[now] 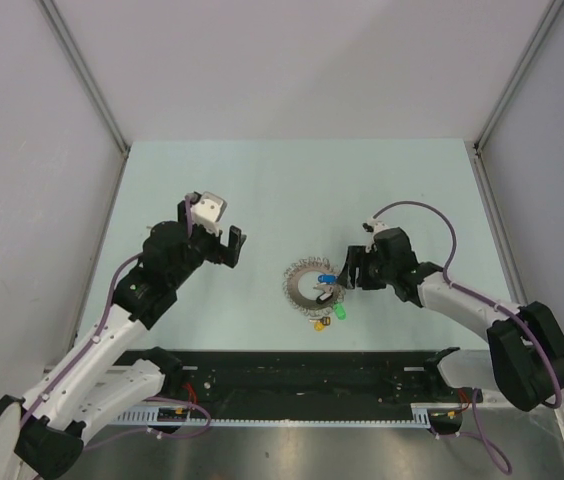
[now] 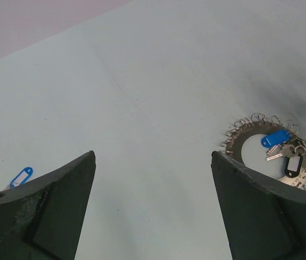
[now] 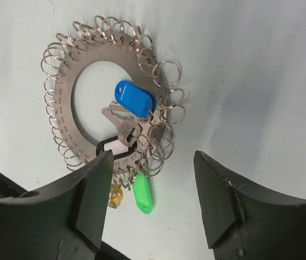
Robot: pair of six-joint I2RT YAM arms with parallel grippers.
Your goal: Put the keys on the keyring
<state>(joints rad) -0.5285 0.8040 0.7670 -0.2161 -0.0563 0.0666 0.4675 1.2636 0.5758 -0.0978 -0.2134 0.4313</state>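
Note:
The keyring is a flat silver disc ring edged with small wire loops, lying mid-table. A blue-tagged key, a black-tagged key, a green tag and a yellow tag hang at its edge by small loops. My right gripper is open and empty, hovering just right of the ring over the tags. My left gripper is open and empty over bare table, left of the ring. A loose blue-tagged key lies beside the left finger; it does not show in the top view.
The pale green table is walled by grey panels on the left, back and right. A black rail with the arm bases runs along the near edge.

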